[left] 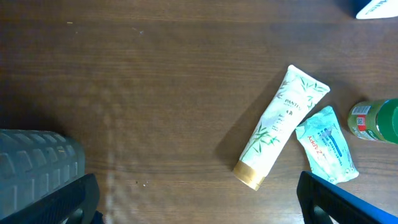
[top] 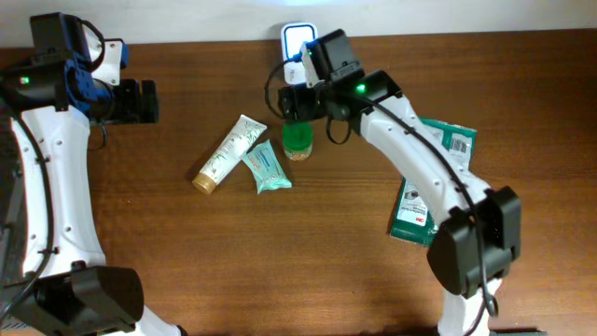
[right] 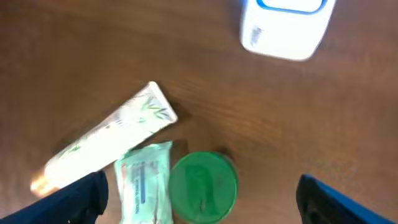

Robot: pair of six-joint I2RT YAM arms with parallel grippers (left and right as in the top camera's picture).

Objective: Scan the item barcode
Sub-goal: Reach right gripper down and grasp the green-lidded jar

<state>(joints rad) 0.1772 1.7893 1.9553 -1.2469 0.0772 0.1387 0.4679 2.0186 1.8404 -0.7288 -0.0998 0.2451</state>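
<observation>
Green-lidded jar (right: 203, 185) upright, free of any grip, near but apart from the white, blue-faced scanner (right: 285, 25)

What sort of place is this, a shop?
Probably a test bench staged as a checkout, not a real shop: a wooden table, a white scanner, and a tube and green-lidded jar between two robot arms.

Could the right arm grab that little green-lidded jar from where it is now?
Probably yes. The right claw hangs open right over the jar, with nothing between them. The only snag might be the small packet lying close beside the jar, which a finger could bump on the way down.
</observation>
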